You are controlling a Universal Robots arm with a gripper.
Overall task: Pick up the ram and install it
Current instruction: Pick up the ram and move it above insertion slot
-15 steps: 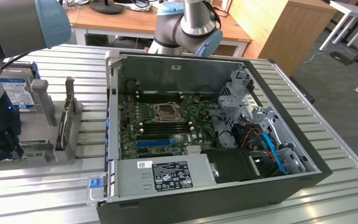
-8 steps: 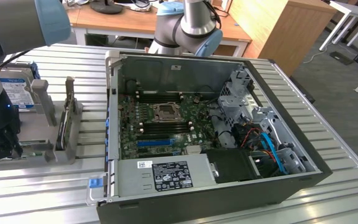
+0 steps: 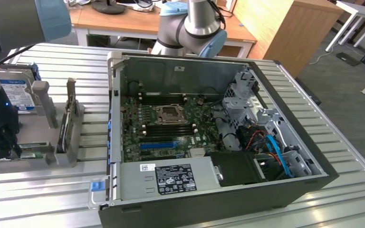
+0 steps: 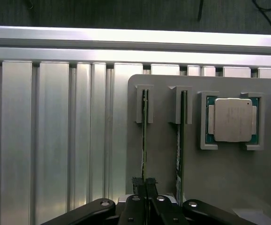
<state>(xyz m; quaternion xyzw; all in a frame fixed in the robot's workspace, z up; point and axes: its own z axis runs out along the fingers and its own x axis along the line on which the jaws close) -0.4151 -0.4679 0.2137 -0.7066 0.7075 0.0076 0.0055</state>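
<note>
Wrist view: hand (image 4: 146, 185) clamps one ram (image 4: 144, 136); second ram (image 4: 182, 140) alongside; one processor (image 4: 232, 119).

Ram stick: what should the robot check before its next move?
1. The end effector closed on the ram: ok.
2. The ram lifted free of the gray holder: not ok, it stands in its slot.
3. The second stick left alone in its own slot: ok.
4. The computer case open on top: ok.
5. The motherboard ready, latches open: cannot tell.
</note>
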